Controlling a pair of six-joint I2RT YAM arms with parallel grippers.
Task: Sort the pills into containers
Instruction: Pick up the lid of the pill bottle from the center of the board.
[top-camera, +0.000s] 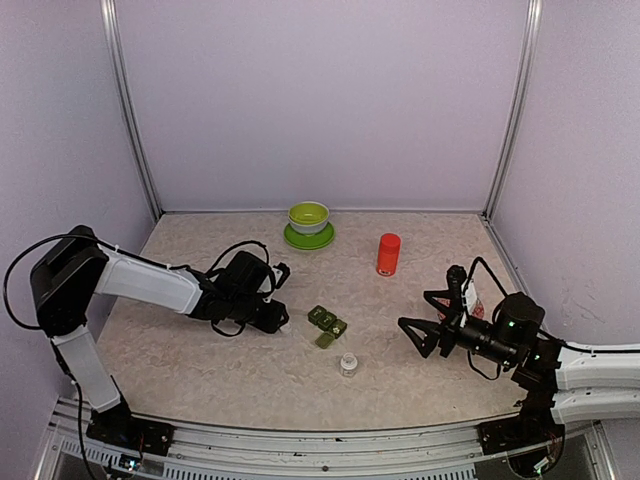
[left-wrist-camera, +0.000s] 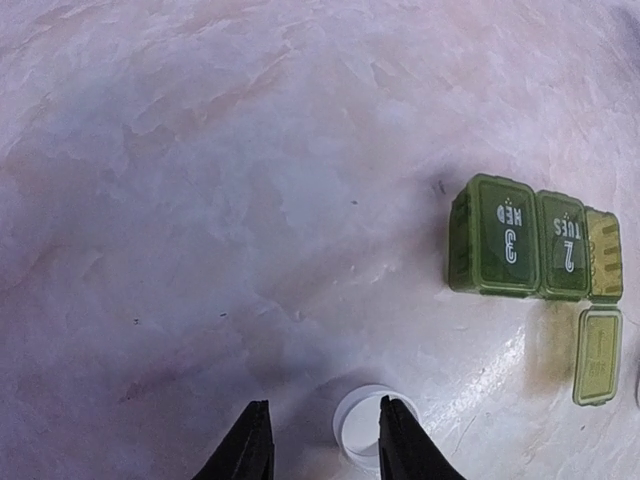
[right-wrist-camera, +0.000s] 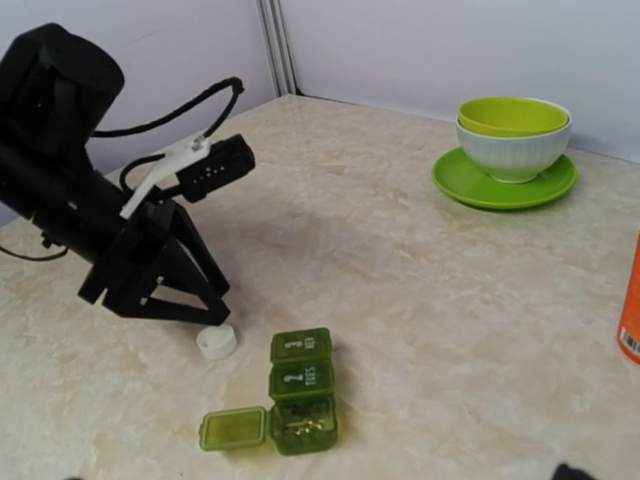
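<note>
Left gripper (left-wrist-camera: 327, 405): fingers partly apart, straddling the white cap (left-wrist-camera: 362, 432) on the table (left-wrist-camera: 200, 200). The cap lies against one finger, with a clear gap at the other. It is not pinched yet. Right gripper (top-camera: 415, 310): spread wide, empty, well right of the strip.

Strip (left-wrist-camera: 530, 240): mid-table, near the cap but apart from it. Two compartments are lidded. The end one is open with its lid (left-wrist-camera: 598, 355) folded out. The right wrist view shows small pale bits inside it.

Step, as judged: grasp the cap. To do it well:
- Shift sideways until the cap is centred, so both pads meet the rim together. Otherwise it will likely skid.
- Keep the tips low, since the cap is shallow.
- Stay off the strip.

Writing: "3 WED" and "2 TUES", white on the shut lids. Nothing can be read on the open lid.
</note>
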